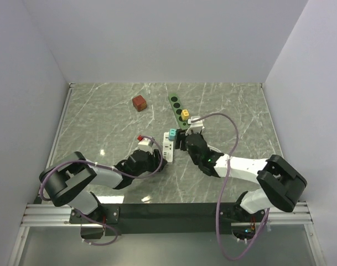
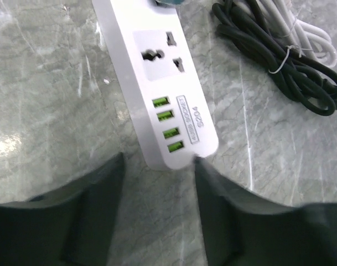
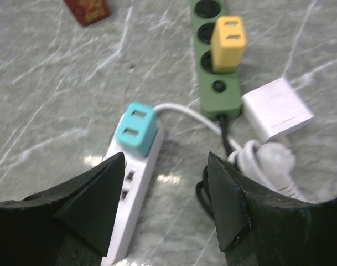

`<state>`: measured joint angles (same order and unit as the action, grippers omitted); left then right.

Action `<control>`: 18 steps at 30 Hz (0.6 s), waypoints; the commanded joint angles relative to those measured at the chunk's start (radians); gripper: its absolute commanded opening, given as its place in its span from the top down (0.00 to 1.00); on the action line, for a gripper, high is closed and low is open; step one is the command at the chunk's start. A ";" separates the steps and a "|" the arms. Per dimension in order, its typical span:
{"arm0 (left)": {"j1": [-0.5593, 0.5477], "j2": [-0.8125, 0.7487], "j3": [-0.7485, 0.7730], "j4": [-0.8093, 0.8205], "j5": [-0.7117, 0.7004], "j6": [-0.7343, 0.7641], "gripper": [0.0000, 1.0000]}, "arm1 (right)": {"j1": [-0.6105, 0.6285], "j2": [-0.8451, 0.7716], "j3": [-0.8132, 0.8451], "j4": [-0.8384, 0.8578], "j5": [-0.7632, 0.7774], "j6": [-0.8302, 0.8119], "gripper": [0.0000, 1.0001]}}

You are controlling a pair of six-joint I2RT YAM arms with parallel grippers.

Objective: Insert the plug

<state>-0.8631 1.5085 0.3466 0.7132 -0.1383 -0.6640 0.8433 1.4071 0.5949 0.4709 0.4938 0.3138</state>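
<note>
A white power strip [image 1: 168, 149] lies mid-table; it also shows in the left wrist view [image 2: 157, 83] and the right wrist view [image 3: 129, 194]. A teal plug [image 1: 172, 134] stands on its far end and also shows in the right wrist view [image 3: 136, 129], with no pins showing. My left gripper [image 1: 159, 157] is open at the strip's near end [image 2: 159, 163], and its right finger touches the corner. My right gripper [image 1: 185, 145] is open and empty [image 3: 165, 183], just right of the strip and short of the teal plug.
A green power strip [image 1: 177, 108] holds a yellow plug [image 1: 185, 114] behind the white one. A white adapter [image 3: 276, 108] and coiled black cable [image 2: 290, 61] and white cable [image 2: 309, 30] lie to the right. A red-brown cube [image 1: 139, 103] sits far left.
</note>
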 commanded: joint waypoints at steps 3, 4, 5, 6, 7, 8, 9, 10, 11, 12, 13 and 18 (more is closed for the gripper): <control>0.007 -0.010 0.014 -0.004 -0.007 0.046 0.22 | -0.114 -0.046 0.057 0.023 -0.070 -0.050 0.32; 0.009 -0.019 0.012 -0.004 -0.010 0.047 0.19 | -0.133 -0.045 0.059 0.020 -0.083 -0.053 0.32; 0.007 -0.027 0.012 -0.008 -0.014 0.047 0.15 | -0.171 -0.042 0.062 0.017 -0.092 -0.062 0.32; 0.009 -0.036 0.014 -0.012 -0.021 0.046 0.14 | -0.190 -0.034 0.063 0.011 -0.107 -0.067 0.31; 0.009 -0.056 0.012 -0.018 -0.023 0.047 0.13 | -0.208 -0.030 0.063 0.006 -0.118 -0.071 0.31; 0.009 -0.070 0.011 -0.023 -0.027 0.049 0.11 | -0.231 -0.022 0.069 0.003 -0.133 -0.076 0.30; 0.010 -0.097 0.012 -0.034 -0.046 0.053 0.10 | -0.269 -0.010 0.072 -0.009 -0.170 -0.079 0.30; 0.012 -0.112 0.014 -0.059 -0.053 0.058 0.08 | -0.289 -0.004 0.080 -0.014 -0.185 -0.081 0.30; 0.013 -0.128 0.014 -0.069 -0.061 0.061 0.06 | -0.306 0.001 0.080 -0.018 -0.201 -0.085 0.29; 0.018 -0.143 0.012 -0.075 -0.064 0.066 0.05 | -0.334 0.006 0.082 -0.020 -0.213 -0.087 0.29; 0.021 -0.175 0.009 -0.080 -0.067 0.066 0.04 | -0.345 0.007 0.079 -0.018 -0.227 -0.090 0.29; 0.079 -0.266 -0.006 -0.110 -0.073 0.081 0.01 | -0.414 0.045 0.114 -0.071 -0.328 -0.097 0.28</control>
<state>-0.8261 1.2919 0.3470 0.6163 -0.1852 -0.6113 0.4591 1.4208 0.6479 0.4202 0.2604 0.2371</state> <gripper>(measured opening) 0.994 0.719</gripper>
